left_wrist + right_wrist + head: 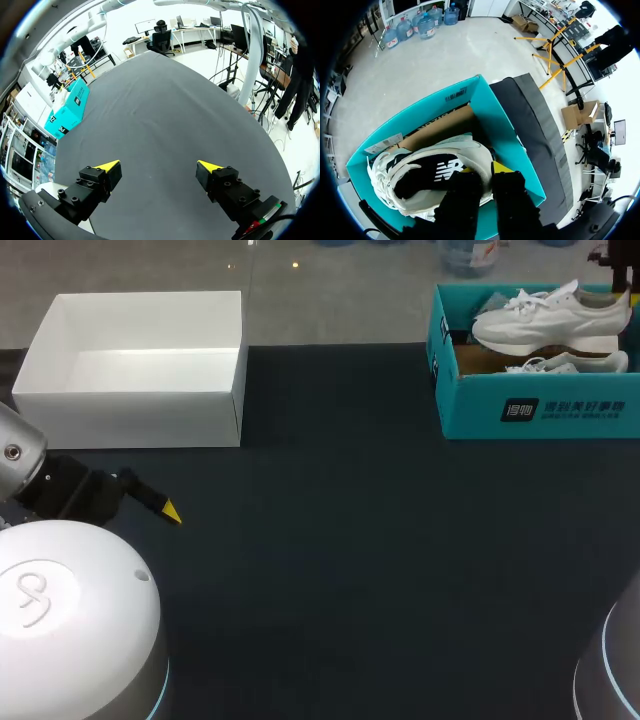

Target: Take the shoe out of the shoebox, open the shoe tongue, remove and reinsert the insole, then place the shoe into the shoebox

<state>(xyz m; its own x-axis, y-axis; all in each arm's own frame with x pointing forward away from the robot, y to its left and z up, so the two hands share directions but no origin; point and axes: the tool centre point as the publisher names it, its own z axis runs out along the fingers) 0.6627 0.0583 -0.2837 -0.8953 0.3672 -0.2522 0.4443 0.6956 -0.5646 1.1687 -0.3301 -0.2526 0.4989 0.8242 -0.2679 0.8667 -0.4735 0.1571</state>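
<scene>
Seen from the head view, a teal shoebox stands at the far right of the dark table. Its front wall carries a black patch with a white mark, and a line of dark print beside it. A white sneaker sits high in the box, well above the rim, with a second sneaker lying under it. An open white box stands at the far left. The left gripper hangs low over the near left of the table, with one yellow tip showing.

In the left wrist view, the left gripper is spread wide with only bare table between its fingers. The teal shoebox is well apart from it, and white print shows on its end wall.

In the right wrist view, the right gripper is down in the teal shoebox, pinching the heel rim of the white sneaker. One yellow tip is inside the opening and one outside. A white logo marks the black insole. A barcode sticker sits on the box's inner wall and a white label on the same wall.
</scene>
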